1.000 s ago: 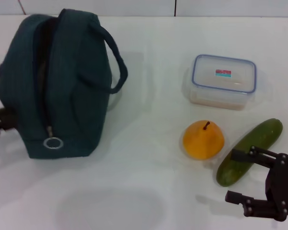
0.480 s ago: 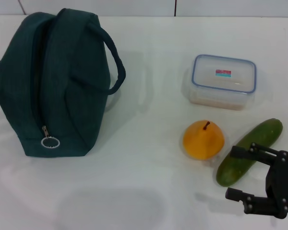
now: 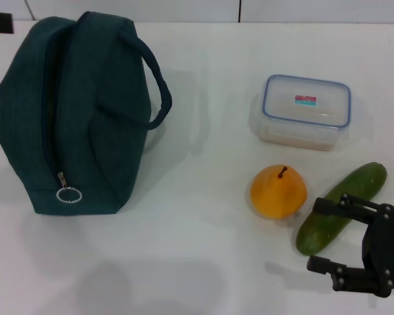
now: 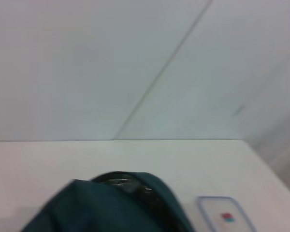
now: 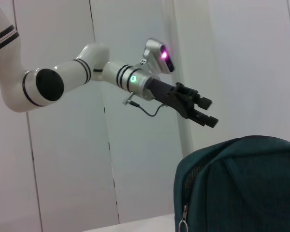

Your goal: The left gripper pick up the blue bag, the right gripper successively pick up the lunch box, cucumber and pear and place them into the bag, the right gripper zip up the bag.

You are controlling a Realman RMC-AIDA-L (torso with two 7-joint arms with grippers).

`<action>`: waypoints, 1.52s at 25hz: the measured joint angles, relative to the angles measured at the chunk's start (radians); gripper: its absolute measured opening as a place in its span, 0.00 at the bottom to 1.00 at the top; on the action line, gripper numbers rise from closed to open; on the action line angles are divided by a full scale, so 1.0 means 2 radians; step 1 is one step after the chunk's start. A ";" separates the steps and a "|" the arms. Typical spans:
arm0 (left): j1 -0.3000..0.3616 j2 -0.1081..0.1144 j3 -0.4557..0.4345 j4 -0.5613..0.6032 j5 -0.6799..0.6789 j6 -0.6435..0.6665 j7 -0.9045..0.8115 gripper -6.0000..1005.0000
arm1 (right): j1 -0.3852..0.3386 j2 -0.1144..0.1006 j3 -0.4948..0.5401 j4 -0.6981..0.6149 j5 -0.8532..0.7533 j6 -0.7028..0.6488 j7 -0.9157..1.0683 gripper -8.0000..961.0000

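The right gripper point(image 3: 329, 237) is hanging at the lower right of the head view with its two fingers spread wide and nothing between them; its upper finger is overlapping the middle of the cucumber point(image 3: 342, 207). The left gripper point(image 5: 199, 109) is hovering in the air above the blue bag point(image 3: 72, 115), seen in the right wrist view, and it is holding nothing (whether its fingers are apart or together I cannot tell). In the head view only a dark tip of it is showing at the upper left corner.

The bag is standing on the white table point(image 3: 203, 216) at the left of the frame, its zipper drawn open with the ring pull point(image 3: 69, 195) low at the near end. The lunch box point(image 3: 305, 110) is sitting at the upper right, lid on. The pear point(image 3: 278, 191) is resting below it, just beside the cucumber.

By my judgement, the task is at its very beginning: no item is in the bag, the bag is not grasped, and all the picking, placing and zipping is left to do
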 joint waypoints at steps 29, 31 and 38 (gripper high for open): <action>-0.062 -0.038 0.050 0.031 0.161 -0.064 -0.058 0.76 | 0.000 -0.001 0.003 0.000 0.006 0.001 0.000 0.84; -0.063 -0.041 0.051 0.031 0.167 -0.069 -0.058 0.76 | 0.000 -0.001 0.003 0.000 0.006 0.001 0.000 0.84; -0.063 -0.045 0.057 0.011 0.185 -0.086 -0.054 0.76 | 0.001 -0.001 0.002 0.000 0.006 0.002 0.000 0.84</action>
